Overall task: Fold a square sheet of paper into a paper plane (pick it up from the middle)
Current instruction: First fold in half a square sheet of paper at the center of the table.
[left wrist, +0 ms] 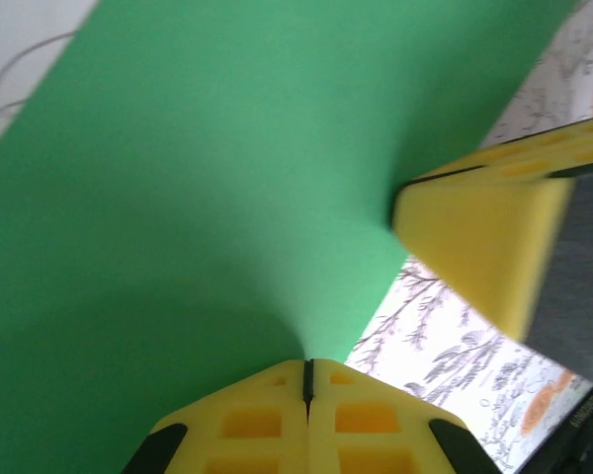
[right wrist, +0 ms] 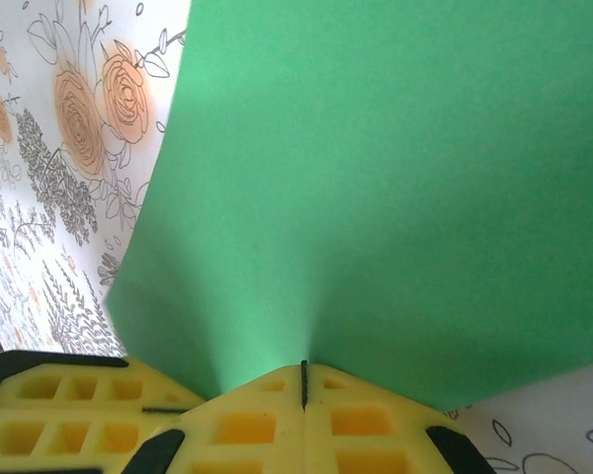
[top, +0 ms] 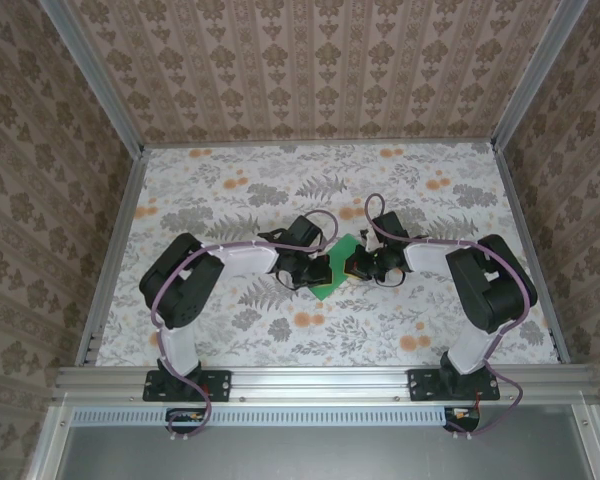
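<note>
The floral grey-and-orange patterned cloth (top: 280,190) covers the table. At its centre, the thin bright green square sheet of paper (top: 330,288) is pinched from both sides. The left gripper (left wrist: 306,370) and right gripper (right wrist: 303,370) each have yellow fingers clamped together on the sheet. Step in hand, as judged: the first fold. Next move calls for bringing opposite edges together, aligned, without tearing.

Observe square sheet of paper (top: 337,270) at middle of worktop (top: 230,190), between grippers. Note left gripper (top: 321,268) at its left edge, right gripper (top: 357,265) at its right edge, jaws of both pinched onto it.
</note>
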You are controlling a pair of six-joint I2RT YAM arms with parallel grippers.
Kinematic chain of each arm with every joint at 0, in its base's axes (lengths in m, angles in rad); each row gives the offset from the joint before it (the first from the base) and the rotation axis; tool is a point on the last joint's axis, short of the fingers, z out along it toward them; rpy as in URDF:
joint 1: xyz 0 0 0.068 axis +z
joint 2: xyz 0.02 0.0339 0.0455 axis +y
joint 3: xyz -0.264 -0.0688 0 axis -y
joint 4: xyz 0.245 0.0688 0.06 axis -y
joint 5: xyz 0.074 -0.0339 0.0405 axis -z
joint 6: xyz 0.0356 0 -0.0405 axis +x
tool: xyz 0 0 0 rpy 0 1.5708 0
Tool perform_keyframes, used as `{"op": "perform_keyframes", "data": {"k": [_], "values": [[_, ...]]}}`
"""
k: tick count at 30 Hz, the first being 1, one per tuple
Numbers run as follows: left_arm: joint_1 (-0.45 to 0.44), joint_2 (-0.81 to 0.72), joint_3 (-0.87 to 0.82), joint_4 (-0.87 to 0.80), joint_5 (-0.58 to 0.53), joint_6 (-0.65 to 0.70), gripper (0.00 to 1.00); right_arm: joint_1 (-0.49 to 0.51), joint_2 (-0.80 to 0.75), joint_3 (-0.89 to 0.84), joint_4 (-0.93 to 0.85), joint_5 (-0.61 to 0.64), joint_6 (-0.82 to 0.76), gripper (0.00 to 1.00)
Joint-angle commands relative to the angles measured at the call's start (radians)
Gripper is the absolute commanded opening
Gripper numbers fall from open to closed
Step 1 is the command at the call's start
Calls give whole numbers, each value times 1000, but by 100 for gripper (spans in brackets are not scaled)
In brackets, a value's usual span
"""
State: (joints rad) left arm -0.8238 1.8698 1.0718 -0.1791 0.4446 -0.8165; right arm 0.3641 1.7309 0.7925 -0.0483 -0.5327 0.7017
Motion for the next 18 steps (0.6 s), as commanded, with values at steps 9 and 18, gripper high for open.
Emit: {"op": "perform_keyframes", "data": {"k": [9, 18], "values": [[-20, 78, 69, 33, 34, -25, 5, -3, 30, -27, 44, -55, -18, 6], [-18, 80, 56, -29, -8, -9, 3, -4, 30, -30, 40, -52, -26, 5]]}}
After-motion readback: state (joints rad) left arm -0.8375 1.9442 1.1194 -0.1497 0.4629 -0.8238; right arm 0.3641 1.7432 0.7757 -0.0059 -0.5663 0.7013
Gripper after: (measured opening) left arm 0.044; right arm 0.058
